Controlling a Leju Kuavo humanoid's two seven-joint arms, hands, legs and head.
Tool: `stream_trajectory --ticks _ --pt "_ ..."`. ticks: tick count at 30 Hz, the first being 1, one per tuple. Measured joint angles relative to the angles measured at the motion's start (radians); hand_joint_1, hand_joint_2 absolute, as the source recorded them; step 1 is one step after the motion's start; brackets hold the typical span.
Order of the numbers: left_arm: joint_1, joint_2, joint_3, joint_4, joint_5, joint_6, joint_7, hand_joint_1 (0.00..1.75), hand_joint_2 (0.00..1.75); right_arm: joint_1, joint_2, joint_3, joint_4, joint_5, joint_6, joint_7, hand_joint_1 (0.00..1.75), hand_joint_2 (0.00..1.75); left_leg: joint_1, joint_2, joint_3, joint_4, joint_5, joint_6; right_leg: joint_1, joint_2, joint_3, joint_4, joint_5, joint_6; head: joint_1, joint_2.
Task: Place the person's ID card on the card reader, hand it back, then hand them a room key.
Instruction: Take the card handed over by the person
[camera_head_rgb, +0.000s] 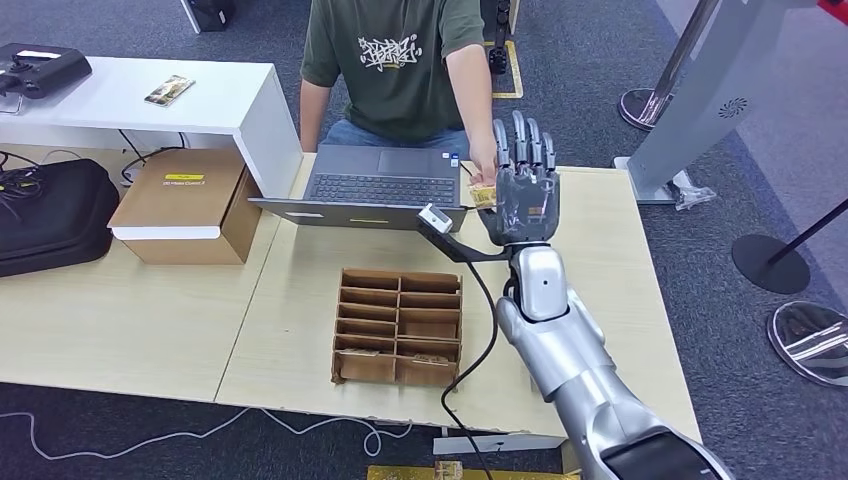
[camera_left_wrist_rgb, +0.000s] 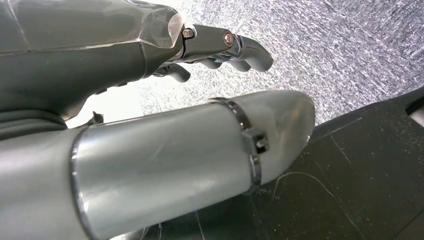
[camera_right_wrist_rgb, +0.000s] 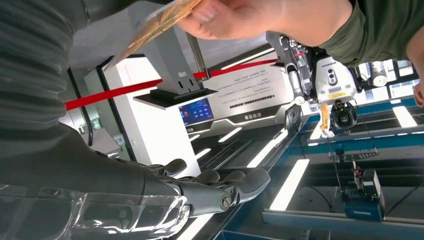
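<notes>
My right hand (camera_head_rgb: 522, 185) is raised over the far side of the table, fingers straight and apart, palm toward the person (camera_head_rgb: 400, 70) in a green T-shirt. The person's hand holds a yellowish ID card (camera_head_rgb: 483, 196) right against my palm side. In the right wrist view the card (camera_right_wrist_rgb: 155, 25) is pinched by the person's fingers above my extended fingers (camera_right_wrist_rgb: 220, 187); my hand does not grip it. A small white camera on a black cable is mounted on my right wrist. My left hand (camera_left_wrist_rgb: 165, 45) hangs over the carpet, open and holding nothing.
An open laptop (camera_head_rgb: 380, 185) faces the person at the table's far edge. A cardboard organiser (camera_head_rgb: 398, 325) with several compartments lies mid-table, cards in its near slots. A cardboard box (camera_head_rgb: 185, 205) and black bag (camera_head_rgb: 50, 215) stand at the left, a white desk (camera_head_rgb: 150, 100) behind.
</notes>
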Motion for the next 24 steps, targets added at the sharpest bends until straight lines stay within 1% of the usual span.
stream_trajectory --ticks 13,24 --pt "0.003 0.002 0.0 0.0 0.027 0.008 -0.007 0.0 0.0 -0.004 0.01 -0.001 0.037 0.0 -0.008 -0.007 0.0 1.75 0.0 0.0 0.0 0.0 0.0 0.0 0.0 0.0 0.0 0.0 0.0 0.0 0.0 0.0" --pt "0.01 0.007 0.0 0.0 0.045 0.018 -0.018 0.0 0.0 0.047 0.004 -0.009 -0.058 0.0 0.013 0.006 0.0 1.75 0.0 0.0 0.0 0.0 0.0 0.0 0.0 0.0 -0.001 0.0 0.0 0.0 0.0 0.0"
